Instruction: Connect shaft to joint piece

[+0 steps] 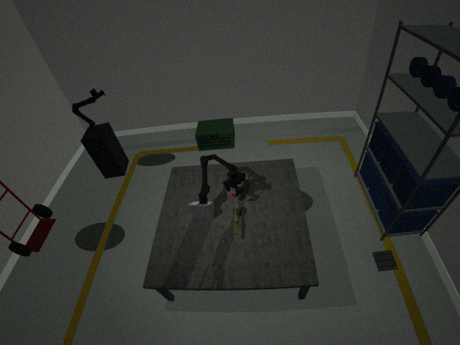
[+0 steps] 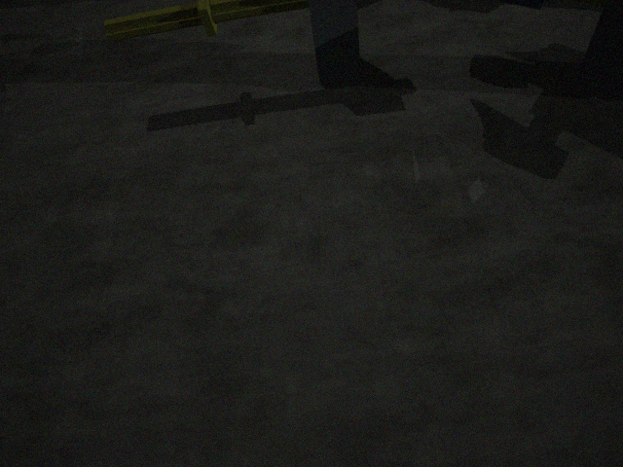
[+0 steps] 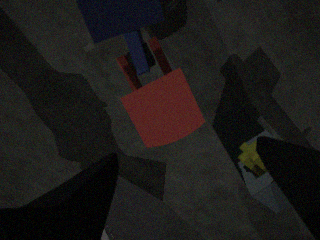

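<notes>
Above the grey tabletop (image 1: 267, 237), the black gripper (image 1: 234, 180) (image 3: 186, 151) hangs with spread fingers, holding nothing.
The square red joint piece (image 1: 233, 192) (image 3: 163, 108) sits between the blue block (image 3: 121, 19) and the ridged yellow shaft (image 1: 235, 221) (image 2: 161, 21) (image 3: 252, 159).

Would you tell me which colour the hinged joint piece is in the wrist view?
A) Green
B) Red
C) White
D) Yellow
B, since the wrist view shows the joint piece as a red block whose two prongs reach toward the blue part.
</notes>
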Motion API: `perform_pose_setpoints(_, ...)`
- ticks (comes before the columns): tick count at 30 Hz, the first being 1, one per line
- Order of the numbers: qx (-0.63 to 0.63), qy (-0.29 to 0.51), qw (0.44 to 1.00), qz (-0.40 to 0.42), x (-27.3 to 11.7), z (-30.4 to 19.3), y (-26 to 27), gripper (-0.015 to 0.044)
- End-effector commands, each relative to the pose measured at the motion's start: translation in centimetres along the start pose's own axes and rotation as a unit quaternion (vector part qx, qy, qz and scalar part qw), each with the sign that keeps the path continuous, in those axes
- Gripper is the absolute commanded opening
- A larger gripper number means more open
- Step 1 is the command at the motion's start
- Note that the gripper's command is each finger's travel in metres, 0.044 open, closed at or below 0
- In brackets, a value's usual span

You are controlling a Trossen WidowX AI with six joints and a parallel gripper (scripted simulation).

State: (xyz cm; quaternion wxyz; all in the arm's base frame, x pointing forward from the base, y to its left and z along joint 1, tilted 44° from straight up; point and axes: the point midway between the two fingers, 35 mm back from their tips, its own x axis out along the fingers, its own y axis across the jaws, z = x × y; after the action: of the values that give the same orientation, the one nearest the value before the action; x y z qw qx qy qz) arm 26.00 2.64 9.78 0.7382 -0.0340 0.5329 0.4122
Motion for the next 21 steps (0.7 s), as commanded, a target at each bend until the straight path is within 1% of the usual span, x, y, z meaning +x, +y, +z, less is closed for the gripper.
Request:
perform_pose_setpoints(1,0.063,-0.011,0.998,0.003,-1.7,-0.1,-0.3,0.044)
perform_pose_setpoints(11,0.229,-0.036,0.973,0.021,-5.7,-1.0,-0.4,0.044)
perform_pose_setpoints(21,0.387,-0.065,0.919,0.046,-9.7,-2.0,-0.1,0.044)
